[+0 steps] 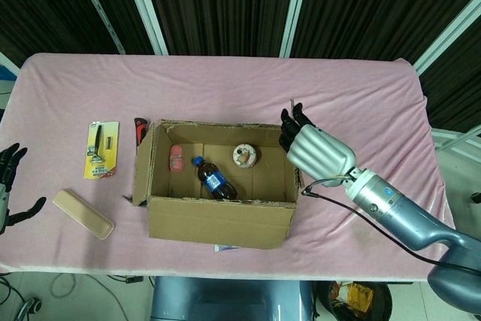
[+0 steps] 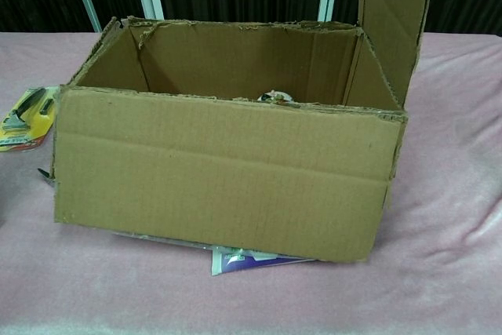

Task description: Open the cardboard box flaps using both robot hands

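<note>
The cardboard box (image 1: 218, 219) (image 2: 220, 178) stands mid-table with its top open. Inside lie a dark bottle (image 1: 214, 178), a pink item (image 1: 176, 157) and a round item (image 1: 244, 155). Its right flap (image 2: 392, 29) stands almost upright in the chest view and shows edge-on in the head view. My right hand (image 1: 316, 148) is at that flap's outer side, with its dark fingertips (image 1: 289, 122) hooked over the flap's top edge; its thumb is hidden. Far from the box, my left hand (image 1: 9, 178) hangs at the table's left edge with fingers spread and nothing in it.
A yellow razor pack (image 1: 101, 148) (image 2: 27, 119), a red-and-black tool (image 1: 140, 128) and a beige case (image 1: 83, 213) lie left of the box on the pink cloth (image 1: 353, 103). A printed sheet (image 2: 243, 260) sticks out from under the box's front.
</note>
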Controlling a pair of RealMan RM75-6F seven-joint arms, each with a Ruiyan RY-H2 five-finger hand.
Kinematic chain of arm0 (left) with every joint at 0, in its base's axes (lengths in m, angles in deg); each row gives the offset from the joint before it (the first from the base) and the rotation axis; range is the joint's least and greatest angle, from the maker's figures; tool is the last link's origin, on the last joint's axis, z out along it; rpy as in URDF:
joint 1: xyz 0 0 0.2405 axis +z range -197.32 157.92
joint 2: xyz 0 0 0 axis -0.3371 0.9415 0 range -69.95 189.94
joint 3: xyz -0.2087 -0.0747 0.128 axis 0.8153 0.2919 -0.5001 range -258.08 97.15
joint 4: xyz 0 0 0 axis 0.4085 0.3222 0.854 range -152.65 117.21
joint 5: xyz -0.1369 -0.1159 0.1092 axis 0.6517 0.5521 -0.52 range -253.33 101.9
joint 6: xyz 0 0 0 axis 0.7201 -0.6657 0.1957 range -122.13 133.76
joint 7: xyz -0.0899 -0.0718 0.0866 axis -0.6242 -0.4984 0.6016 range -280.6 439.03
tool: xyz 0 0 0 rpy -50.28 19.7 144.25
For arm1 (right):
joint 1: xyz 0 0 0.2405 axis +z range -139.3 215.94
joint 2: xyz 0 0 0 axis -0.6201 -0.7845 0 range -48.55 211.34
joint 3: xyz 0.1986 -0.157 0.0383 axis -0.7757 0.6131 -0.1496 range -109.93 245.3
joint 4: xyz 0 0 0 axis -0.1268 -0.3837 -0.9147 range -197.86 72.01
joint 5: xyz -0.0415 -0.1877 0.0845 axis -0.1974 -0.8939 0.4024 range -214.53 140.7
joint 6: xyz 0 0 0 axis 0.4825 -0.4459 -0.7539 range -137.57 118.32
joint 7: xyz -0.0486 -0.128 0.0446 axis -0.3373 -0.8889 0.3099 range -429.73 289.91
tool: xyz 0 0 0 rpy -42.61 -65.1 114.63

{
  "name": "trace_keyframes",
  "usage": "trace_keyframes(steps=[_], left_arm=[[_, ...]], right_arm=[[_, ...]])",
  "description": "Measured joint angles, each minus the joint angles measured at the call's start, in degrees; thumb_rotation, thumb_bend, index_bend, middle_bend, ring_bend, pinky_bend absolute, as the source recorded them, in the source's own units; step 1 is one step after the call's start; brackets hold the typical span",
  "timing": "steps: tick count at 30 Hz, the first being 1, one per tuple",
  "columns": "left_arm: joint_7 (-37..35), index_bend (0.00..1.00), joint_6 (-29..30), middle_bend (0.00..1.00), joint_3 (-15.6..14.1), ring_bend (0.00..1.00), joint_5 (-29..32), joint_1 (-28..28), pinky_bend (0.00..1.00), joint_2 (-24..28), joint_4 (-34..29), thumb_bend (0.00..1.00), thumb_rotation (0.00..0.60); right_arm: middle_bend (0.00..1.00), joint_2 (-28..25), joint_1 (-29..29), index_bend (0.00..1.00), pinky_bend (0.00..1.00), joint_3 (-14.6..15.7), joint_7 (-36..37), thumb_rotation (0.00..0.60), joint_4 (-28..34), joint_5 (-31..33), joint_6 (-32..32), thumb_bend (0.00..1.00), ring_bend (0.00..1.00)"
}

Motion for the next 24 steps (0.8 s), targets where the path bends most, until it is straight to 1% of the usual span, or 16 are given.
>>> trace_keyframes(steps=[8, 16, 20, 24], left_arm=[[0.42, 0.0, 0.22, 0.0, -0.06, 0.0, -0.32, 0.03, 0.0, -0.13, -0.04, 0.21, 0.6], [1.29, 0.0, 0.38, 0.0, -0.13, 0.0, -0.57, 0.03, 0.0, -0.39, 0.23, 0.21, 0.6], [1.85, 0.0, 0.37, 0.0, -0.24, 0.0, -0.73, 0.01, 0.0, -0.41, 0.3, 0.21, 0.6], [2.24, 0.0, 0.33, 0.0, -0.34, 0.0, -0.8, 0.02, 0.0, -0.43, 0.29, 0.21, 0.6]], right_arm=[[0.27, -3.56, -5.79, 0.26, 0.24, 0.67, 3.49, 0.6, -0.44, -3.95, -2.64, 0.38, 0.14], [0.27, -6.92, -12.77, 0.25, 0.24, 1.32, 9.33, 0.6, -2.36, -7.47, -6.85, 0.38, 0.14], [0.27, -6.55, -16.27, 0.24, 0.24, 2.17, 11.34, 0.6, -3.85, -8.76, -8.96, 0.37, 0.14], [0.23, -4.18, -20.01, 0.19, 0.23, 2.84, 13.3, 0.6, -5.08, -9.14, -12.95, 0.35, 0.13]])
